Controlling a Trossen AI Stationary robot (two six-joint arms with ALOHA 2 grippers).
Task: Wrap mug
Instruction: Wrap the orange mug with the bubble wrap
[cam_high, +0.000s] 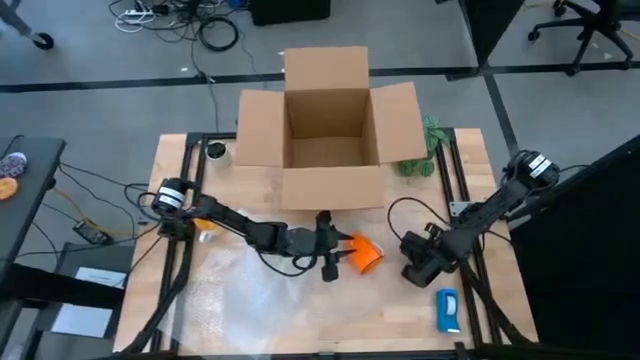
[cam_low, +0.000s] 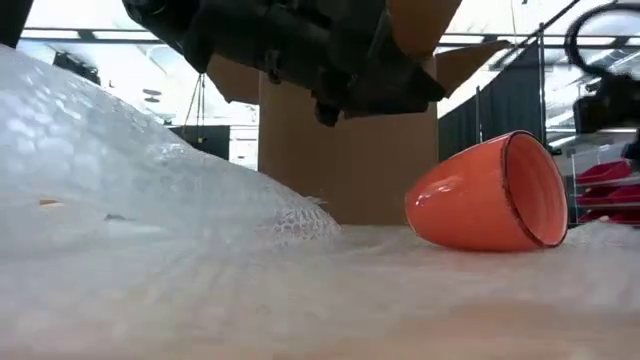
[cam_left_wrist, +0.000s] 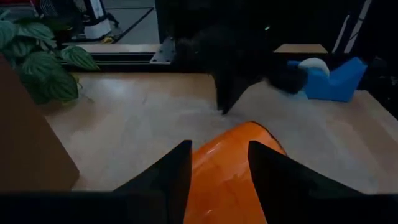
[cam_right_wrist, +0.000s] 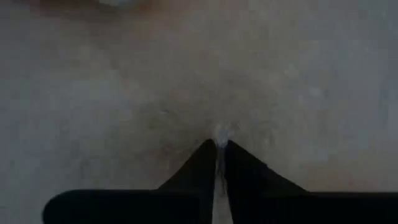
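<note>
The orange mug lies on its side on the table, and in the low view its mouth faces the table's right. My left gripper hovers just left of the mug and above it, open. In its wrist view the mug shows between and beyond the two fingers, apart from them. A clear sheet of bubble wrap lies spread over the near left of the table, bunched up at the left. My right gripper is low over the table to the right of the mug, shut. My right gripper points down at the table surface with its fingers together. A whitish speck sits at their tips. Whether it has hold of the wrap, I cannot tell.
An open cardboard box stands at the table's far middle, close behind the mug. A green plant is at the far right. A blue tape dispenser with a white roll stands near the right front corner.
</note>
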